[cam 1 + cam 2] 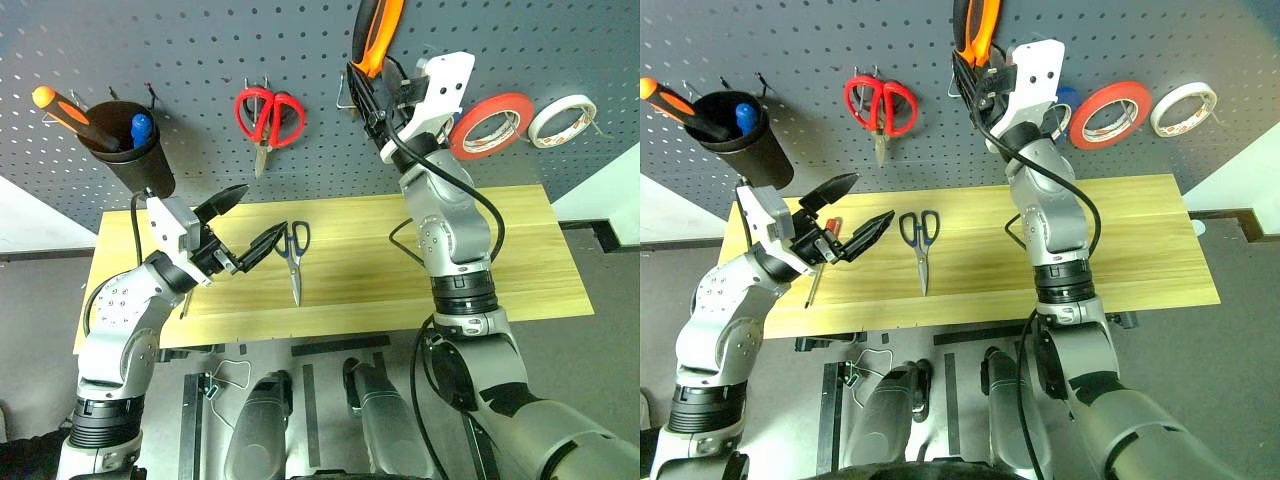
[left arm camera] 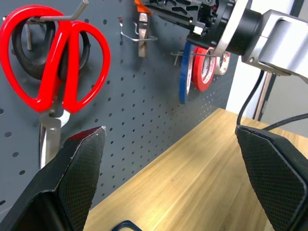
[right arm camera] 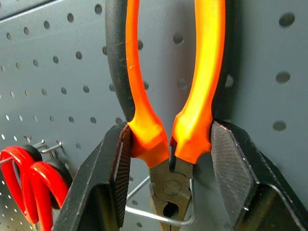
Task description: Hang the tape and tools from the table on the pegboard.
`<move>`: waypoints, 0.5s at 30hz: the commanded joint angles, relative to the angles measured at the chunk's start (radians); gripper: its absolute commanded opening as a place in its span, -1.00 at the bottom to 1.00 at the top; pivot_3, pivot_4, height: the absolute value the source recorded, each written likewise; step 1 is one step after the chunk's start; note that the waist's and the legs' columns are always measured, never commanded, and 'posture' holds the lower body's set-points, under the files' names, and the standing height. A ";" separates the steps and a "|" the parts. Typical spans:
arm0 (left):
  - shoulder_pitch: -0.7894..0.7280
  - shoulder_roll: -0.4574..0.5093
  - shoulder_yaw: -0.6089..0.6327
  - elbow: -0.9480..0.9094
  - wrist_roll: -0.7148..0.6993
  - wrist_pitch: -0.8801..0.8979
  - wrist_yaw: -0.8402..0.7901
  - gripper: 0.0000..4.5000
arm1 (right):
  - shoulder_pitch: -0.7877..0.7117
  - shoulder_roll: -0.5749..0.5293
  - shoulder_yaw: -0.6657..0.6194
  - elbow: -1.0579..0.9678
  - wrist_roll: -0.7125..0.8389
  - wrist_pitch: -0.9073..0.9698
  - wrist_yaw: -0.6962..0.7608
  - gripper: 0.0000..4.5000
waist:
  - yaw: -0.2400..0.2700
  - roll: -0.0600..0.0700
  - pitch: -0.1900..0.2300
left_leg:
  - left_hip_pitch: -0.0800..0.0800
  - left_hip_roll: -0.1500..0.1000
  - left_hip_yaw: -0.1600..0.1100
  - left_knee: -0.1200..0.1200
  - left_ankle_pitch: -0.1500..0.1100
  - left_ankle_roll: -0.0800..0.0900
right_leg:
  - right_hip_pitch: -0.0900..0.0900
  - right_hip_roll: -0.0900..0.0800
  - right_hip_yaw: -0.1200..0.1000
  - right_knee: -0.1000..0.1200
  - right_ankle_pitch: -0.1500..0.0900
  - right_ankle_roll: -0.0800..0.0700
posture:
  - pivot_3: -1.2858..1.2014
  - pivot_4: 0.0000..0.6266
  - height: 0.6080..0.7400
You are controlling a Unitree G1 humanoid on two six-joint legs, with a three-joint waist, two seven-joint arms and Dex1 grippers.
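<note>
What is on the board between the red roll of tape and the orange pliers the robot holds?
A blue roll of tape hangs between the bright red tape roll and the orange-handled pliers, seen from the left wrist view.

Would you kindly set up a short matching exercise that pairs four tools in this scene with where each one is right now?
Things:
1. pliers
2. steel scissors
3. red tape
4. red-handled scissors

Places:
A. lying flat on the table
B. on the pegboard, right of the right gripper
C. between the right gripper's fingers
D. on a hook, left of the pliers

Pairs: 1-C, 2-A, 3-B, 4-D
</note>
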State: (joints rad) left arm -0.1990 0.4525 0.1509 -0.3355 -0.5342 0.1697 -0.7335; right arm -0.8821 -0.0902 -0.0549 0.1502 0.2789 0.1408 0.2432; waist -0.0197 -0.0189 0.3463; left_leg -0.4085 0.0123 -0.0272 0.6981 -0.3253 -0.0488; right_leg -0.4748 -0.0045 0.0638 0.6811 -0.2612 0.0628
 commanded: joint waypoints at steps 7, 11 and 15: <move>0.004 0.005 0.012 -0.021 0.001 -0.016 0.008 1.00 | -0.023 0.003 -0.016 -0.069 0.012 0.039 -0.013 0.34 | 0.000 0.000 0.000 | 0.000 0.000 0.000 0.000 0.000 0.000 | 0.000 0.000 0.000 0.000 0.000 0.000 | 0.10 0.17 1.00; 0.006 0.006 0.011 -0.023 0.002 -0.017 0.010 1.00 | -0.028 0.001 -0.018 -0.064 0.009 0.043 -0.014 0.94 | 0.000 0.000 0.000 | 0.000 0.000 0.000 -0.001 0.000 0.000 | 0.000 0.000 0.000 -0.001 0.000 0.000 | 0.10 0.17 1.00; 0.015 0.011 0.007 -0.028 0.006 -0.016 0.007 1.00 | -0.024 0.000 -0.018 -0.067 0.008 0.049 -0.017 0.99 | 0.000 0.000 0.000 | 0.000 0.000 0.000 0.000 0.000 0.000 | 0.000 0.000 0.000 0.000 0.000 0.000 | 0.11 0.17 1.00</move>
State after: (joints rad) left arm -0.1976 0.4526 0.1508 -0.3349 -0.5318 0.1691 -0.7235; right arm -0.8822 -0.0895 -0.0575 0.1311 0.2806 0.1915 0.2360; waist -0.0196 -0.0185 0.3468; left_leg -0.4083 0.0122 -0.0273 0.6979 -0.3252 -0.0488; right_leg -0.4746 -0.0046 0.0638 0.6809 -0.2612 0.0628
